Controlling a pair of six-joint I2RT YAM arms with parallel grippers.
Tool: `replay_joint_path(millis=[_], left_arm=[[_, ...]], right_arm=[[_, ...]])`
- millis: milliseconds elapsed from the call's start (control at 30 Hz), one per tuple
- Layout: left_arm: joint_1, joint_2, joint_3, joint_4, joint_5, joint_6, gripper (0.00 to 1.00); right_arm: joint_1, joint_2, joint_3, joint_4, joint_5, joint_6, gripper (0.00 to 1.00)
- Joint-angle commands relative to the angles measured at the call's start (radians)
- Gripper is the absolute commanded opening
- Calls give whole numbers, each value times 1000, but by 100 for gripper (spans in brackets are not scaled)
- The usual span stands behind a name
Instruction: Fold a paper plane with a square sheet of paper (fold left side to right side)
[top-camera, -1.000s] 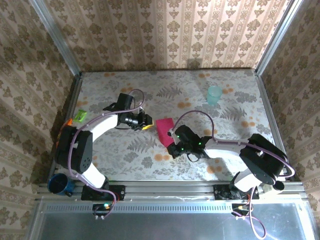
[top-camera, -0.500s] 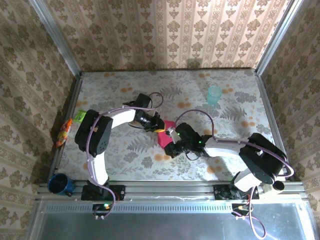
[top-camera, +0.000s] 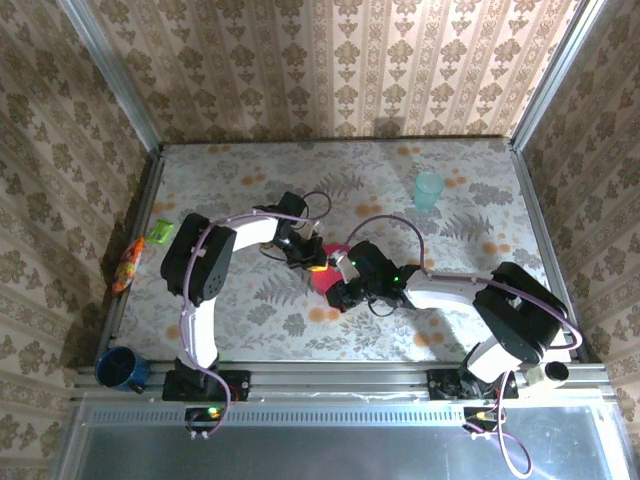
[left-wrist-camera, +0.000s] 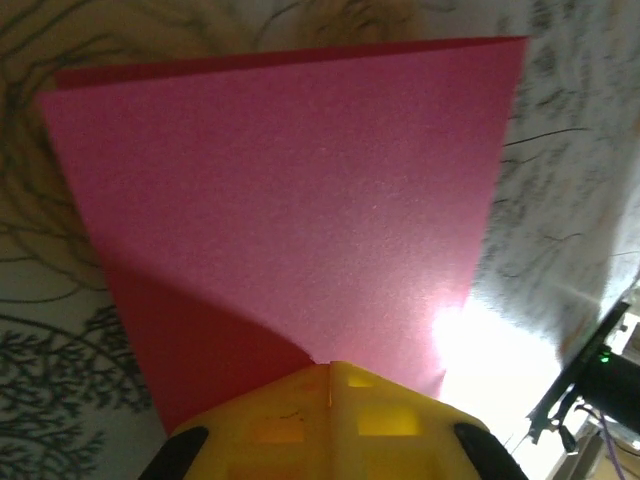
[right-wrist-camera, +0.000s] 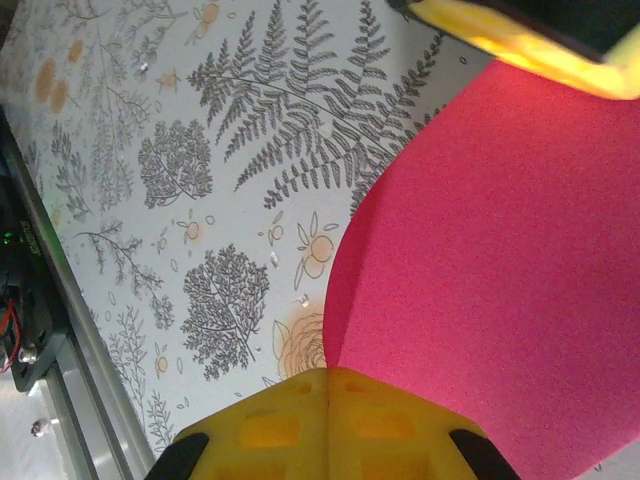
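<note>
The square sheet of paper (left-wrist-camera: 290, 190) lies on the table (top-camera: 250, 315) near its centre, between the two arms. From above, both wrists hide most of it and a small magenta patch shows.

In the left wrist view the sheet appears doubled over. A darker strip shows along the top and lower left of that view, and the fingers cut off the sheet's bottom part.

The left gripper (left-wrist-camera: 330, 372) is clenched tip to tip on the sheet's edge. The right gripper (right-wrist-camera: 328, 378) is likewise closed, pinching a raised, bowed edge, and the sheet's right part runs out of frame. Which corner each one grips cannot be told.

The teal cup (top-camera: 428, 189) stands well apart, at far right.
</note>
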Motion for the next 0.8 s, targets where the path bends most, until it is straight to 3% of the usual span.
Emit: replay_joint_path(millis=[0, 167, 767], left_arm=[[-10, 12, -3, -50, -59, 40, 6], [-14, 30, -8, -81, -116, 64, 4], [-23, 42, -14, -92, -135, 62, 2]], right_arm=[[-9, 10, 39, -72, 1, -19, 0], [-19, 24, 72, -148, 34, -25, 0], [-68, 102, 151, -285, 134, -3, 0]])
